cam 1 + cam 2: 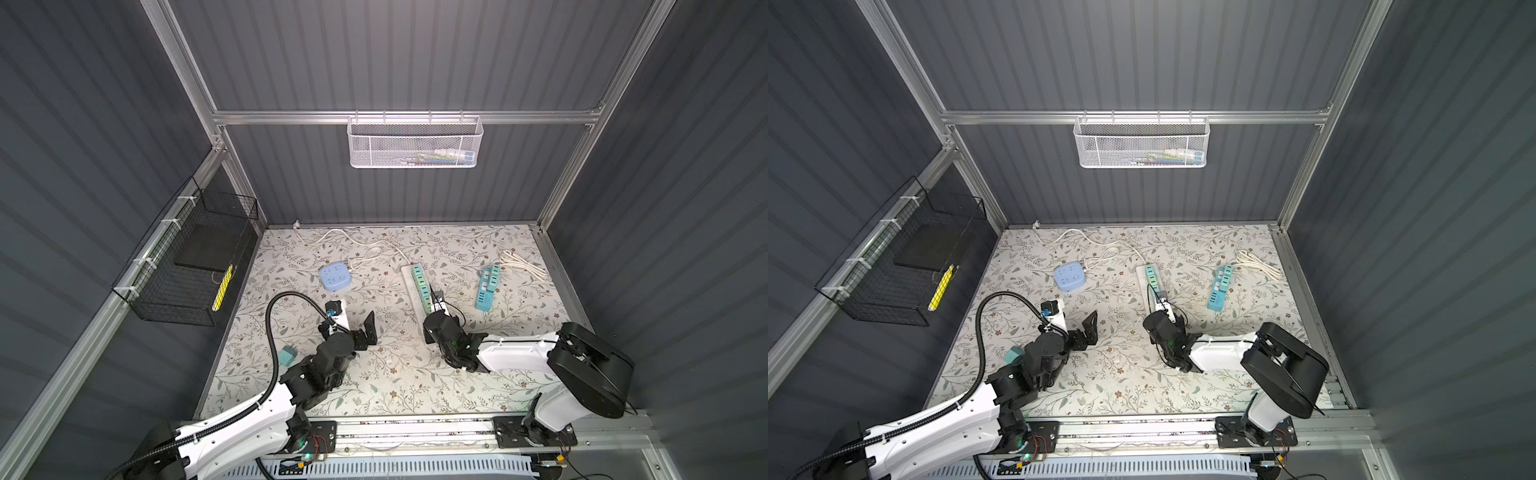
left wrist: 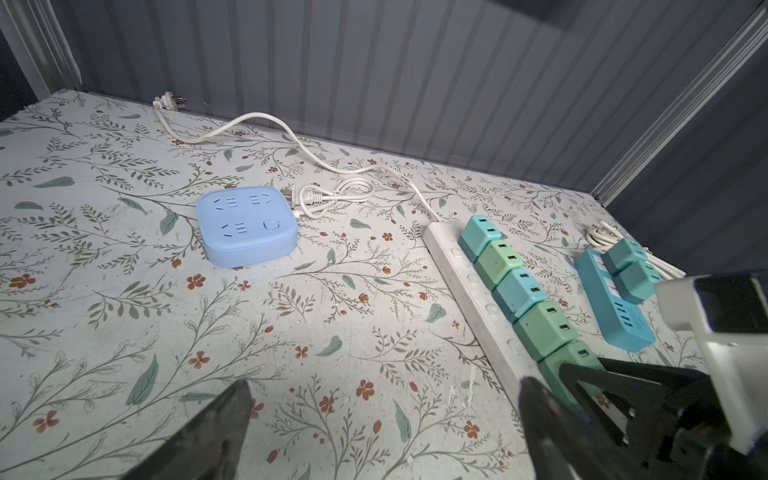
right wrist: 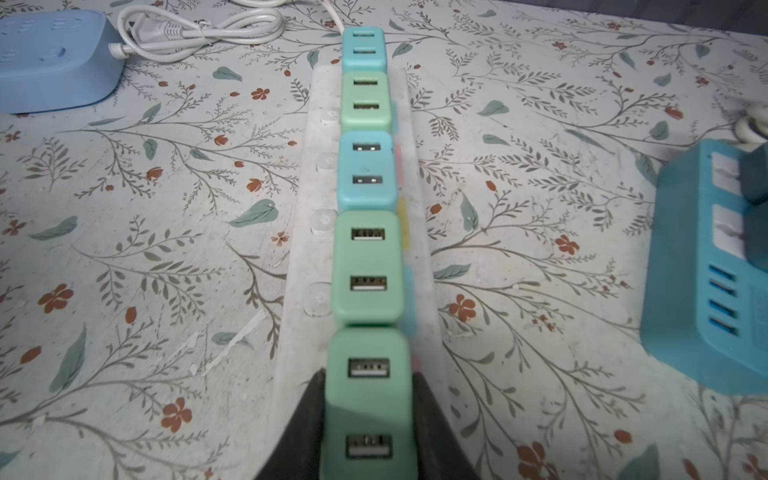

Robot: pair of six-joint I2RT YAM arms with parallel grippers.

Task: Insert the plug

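The left gripper [image 2: 384, 386] hangs over the floral tabletop [image 1: 395, 374] left of centre, jaws wide apart and empty. Beyond it, toward the far wall, lies a pale blue rounded-square socket hub [image 1: 334, 277]. In the middle a long white plastic power strip [image 3: 295, 266] runs from far to near with a row of teal and green cubes plugged into it. At its near end the right gripper [image 3: 369, 376] is clamped on the green cube-shaped plastic plug [image 3: 370, 407], one finger on each flat side. The plug stands in line with the four cubes beyond it, but the views do not show how deeply its prongs are seated. It looks light, rigid and smooth-skinned, so it may well slip or tilt under a push. The flat side faces look like the best hold, with the plug kept upright as it is pressed straight down. Well to the right lies a teal-blue plastic power strip [image 1: 486, 291].
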